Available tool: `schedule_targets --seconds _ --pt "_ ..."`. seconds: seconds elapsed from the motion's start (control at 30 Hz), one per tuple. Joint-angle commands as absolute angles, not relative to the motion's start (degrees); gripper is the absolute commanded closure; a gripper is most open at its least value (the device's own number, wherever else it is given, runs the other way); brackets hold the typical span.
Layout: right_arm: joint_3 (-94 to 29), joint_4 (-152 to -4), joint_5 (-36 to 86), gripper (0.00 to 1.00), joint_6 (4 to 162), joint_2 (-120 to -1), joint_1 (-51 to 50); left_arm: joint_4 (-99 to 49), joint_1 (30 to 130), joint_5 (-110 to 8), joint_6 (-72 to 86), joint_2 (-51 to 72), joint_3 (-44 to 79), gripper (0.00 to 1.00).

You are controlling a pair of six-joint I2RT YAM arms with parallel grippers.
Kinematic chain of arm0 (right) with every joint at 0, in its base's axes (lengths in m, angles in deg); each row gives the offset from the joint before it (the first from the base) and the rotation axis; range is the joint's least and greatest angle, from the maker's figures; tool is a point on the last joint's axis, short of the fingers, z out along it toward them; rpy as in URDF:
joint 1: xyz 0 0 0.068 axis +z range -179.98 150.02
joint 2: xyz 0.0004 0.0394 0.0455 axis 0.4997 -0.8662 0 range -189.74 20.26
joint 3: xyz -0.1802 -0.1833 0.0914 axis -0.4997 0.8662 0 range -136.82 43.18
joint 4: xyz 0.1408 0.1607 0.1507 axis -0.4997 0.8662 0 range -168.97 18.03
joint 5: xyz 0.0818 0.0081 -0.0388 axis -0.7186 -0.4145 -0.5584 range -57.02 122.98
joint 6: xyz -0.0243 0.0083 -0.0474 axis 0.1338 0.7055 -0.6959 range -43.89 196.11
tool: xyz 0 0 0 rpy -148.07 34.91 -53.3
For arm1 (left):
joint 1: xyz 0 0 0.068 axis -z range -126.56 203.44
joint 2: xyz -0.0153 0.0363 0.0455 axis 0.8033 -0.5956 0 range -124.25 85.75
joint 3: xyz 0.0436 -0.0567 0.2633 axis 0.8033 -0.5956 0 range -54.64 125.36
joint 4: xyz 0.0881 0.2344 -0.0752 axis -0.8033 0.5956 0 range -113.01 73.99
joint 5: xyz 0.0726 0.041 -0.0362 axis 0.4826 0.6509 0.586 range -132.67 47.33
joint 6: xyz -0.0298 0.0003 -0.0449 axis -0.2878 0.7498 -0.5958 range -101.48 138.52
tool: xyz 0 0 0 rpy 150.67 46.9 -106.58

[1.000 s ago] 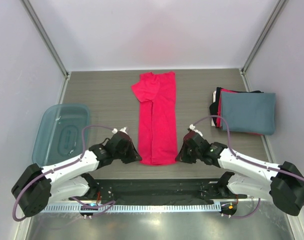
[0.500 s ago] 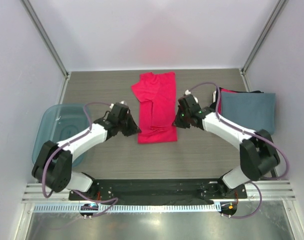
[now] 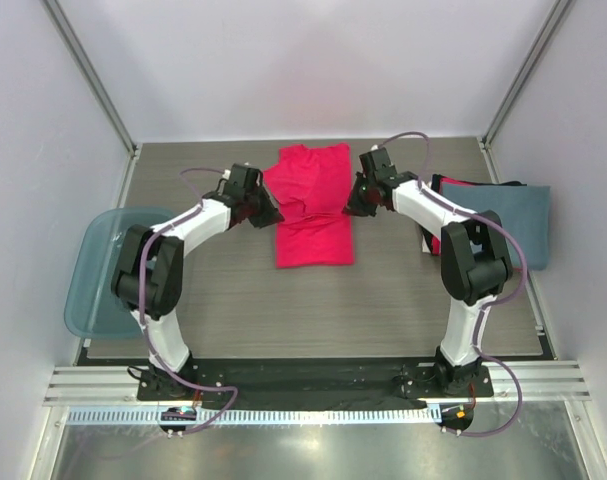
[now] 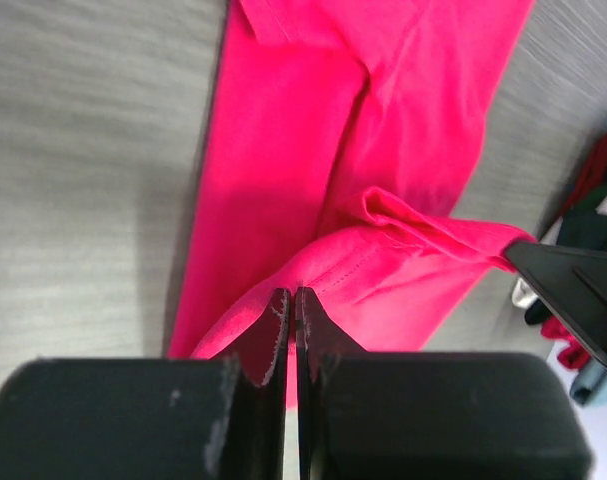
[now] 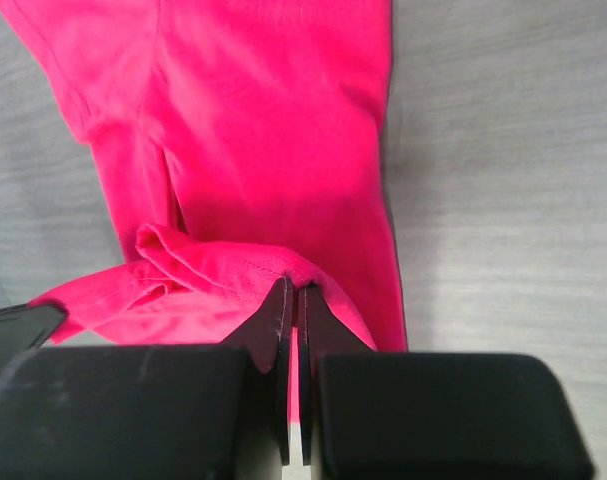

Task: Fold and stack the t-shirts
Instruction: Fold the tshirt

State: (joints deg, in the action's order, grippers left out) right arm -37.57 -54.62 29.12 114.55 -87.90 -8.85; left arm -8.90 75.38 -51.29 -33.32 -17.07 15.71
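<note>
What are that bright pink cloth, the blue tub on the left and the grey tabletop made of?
Bright pink-red t-shirt: soft matte knit, likely cotton; it wrinkles and shows a stitched hem. Translucent blue bin: probably plastic, as it is see-through. Grey tabletop: wood-grain look, perhaps laminate.

From above and behind, the top view takes in the whole table (image 3: 213, 300), while wrist views look closely past the left end effector (image 4: 291, 305) and right end effector (image 5: 293, 298) at the shared pink t-shirt (image 3: 313, 215).
</note>
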Motion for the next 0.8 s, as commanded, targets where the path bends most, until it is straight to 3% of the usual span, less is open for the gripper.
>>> schedule_targets --seconds 0.0,0.33,0.43,0.47,0.53,0.57,0.63,0.67,0.77 --pt "-43.29 -54.1 27.26 0.99 113.12 -89.42 -10.11 -10.08 74.36 -52.78 -33.07 -20.4 20.58 1.0" --pt "-52.52 -52.96 25.68 0.98 112.5 -97.85 -12.22 -10.44 72.08 -53.91 -33.69 -28.22 28.24 0.99" --pt "-56.03 -52.96 26.29 0.94 112.59 -100.92 -13.01 -11.05 71.2 -55.42 -33.08 -31.83 32.89 0.88" --pt "-56.92 -52.96 27.08 0.88 112.68 -101.46 -13.19 -11.31 70.76 -55.68 -32.9 -32.63 35.08 0.78" --pt "-58.67 -53.05 28.22 0.7 112.24 -102.34 -13.45 -11.58 70.41 -55.5 -31.94 -33.77 36.94 0.38" --pt "-59.55 -53.13 28.93 0.58 112.06 -102.26 -13.45 -11.93 70.06 -55.59 -31.5 -34.13 38.08 0.34" --pt "-58.26 -53.57 30.86 0.49 111.27 -101.03 -13.45 -11.76 69.97 -54.54 -30.35 -33.26 37.57 0.25" --pt "-57.2 -53.92 31.21 0.4 110.84 -98.77 -13.45 -11.84 69.97 -54.36 -30.0 -31.25 36.78 0.24" --pt "-51.77 -54.45 32.71 0.35 109.78 -93.85 -13.63 -11.85 70.05 -53.14 -29.21 -26.42 32.3 0.23"
